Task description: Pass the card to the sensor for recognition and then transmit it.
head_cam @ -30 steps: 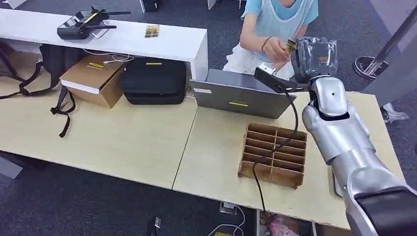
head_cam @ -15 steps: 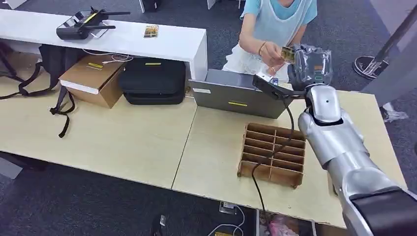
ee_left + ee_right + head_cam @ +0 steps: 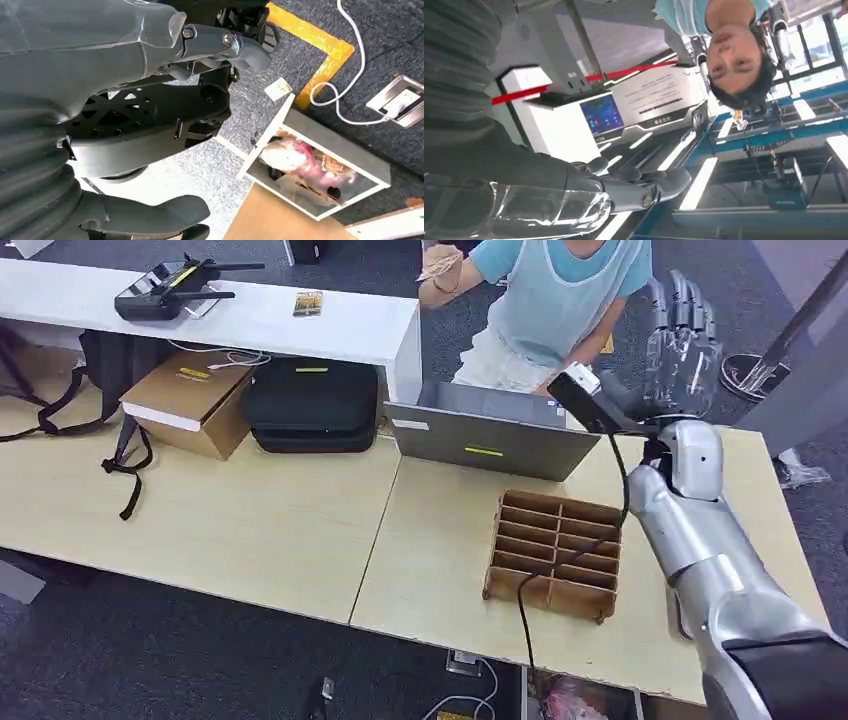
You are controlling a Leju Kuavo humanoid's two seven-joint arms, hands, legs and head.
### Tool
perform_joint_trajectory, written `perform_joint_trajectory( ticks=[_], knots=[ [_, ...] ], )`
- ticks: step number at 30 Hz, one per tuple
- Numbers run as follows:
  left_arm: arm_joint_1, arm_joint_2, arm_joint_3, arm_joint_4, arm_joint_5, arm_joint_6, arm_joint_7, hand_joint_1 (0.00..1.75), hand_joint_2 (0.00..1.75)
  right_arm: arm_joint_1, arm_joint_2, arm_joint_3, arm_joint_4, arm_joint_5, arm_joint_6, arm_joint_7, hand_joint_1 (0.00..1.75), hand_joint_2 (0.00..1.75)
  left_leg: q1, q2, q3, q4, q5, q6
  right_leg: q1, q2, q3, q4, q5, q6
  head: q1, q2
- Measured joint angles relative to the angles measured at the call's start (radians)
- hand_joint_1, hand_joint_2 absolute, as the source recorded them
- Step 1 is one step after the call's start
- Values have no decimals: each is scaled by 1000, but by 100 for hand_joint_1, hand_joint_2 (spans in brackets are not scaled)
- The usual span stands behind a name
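Pale wood table (image 3: 250, 530), brown divider tray (image 3: 556, 555), grey laptop (image 3: 490, 435) with a yellow sticker, black case (image 3: 312, 405) with a yellow tag, tan cardboard box (image 3: 190, 400). White counter (image 3: 250, 320) holds a black controller (image 3: 165, 290); person (image 3: 550, 290) wears a light blue top. Right hand (image 3: 680, 345) is dark grey under clear wrap on a silver arm (image 3: 710, 550); floor (image 3: 200, 660) is dark blue-grey carpet.

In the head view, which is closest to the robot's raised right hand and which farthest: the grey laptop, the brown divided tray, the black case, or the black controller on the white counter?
From the right hand, open and raised at the table's far right:
1. Grey laptop, just to its left.
2. Brown divided tray, on the table nearer the robot.
3. Black case, further left.
4. Black controller, far left on the white counter.
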Motion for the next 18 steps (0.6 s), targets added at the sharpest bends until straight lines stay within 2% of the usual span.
perform_joint_trajectory(
  ticks=[3,5,7,10,16,18],
  knots=[
    [2,5,0,0,11,0,0,0,175,15,-23,-49,-60,-75,12,-32,0,175,0,0,0,0,0,0,0,0,0,0,0,0,0,0],
    [5,9,0,0,29,0,0,0,175,22,-37,-77,-105,-104,51,-41,0,175,0,0,0,0,0,0,0,0,0,0,0,0,0,0],
    [8,16,0,0,41,0,0,0,175,22,-56,-87,-138,-127,124,-37,0,175,0,0,0,0,0,0,0,1,0,0,0,0,0,0],
    [13,27,0,0,56,0,0,0,175,24,-129,-88,-207,-179,269,-8,0,175,0,-2,-1,0,0,0,0,-3,0,-1,0,0,0,0],
    [14,28,0,0,57,0,0,0,175,25,-138,-88,-214,-185,277,-6,0,175,0,-4,-1,1,0,0,0,-4,0,-1,0,0,0,0],
    [22,34,0,0,64,0,0,0,175,29,-194,-88,-261,-219,334,13,0,175,0,-7,-2,0,1,1,0,-8,0,-1,0,1,0,0]
  ],
)
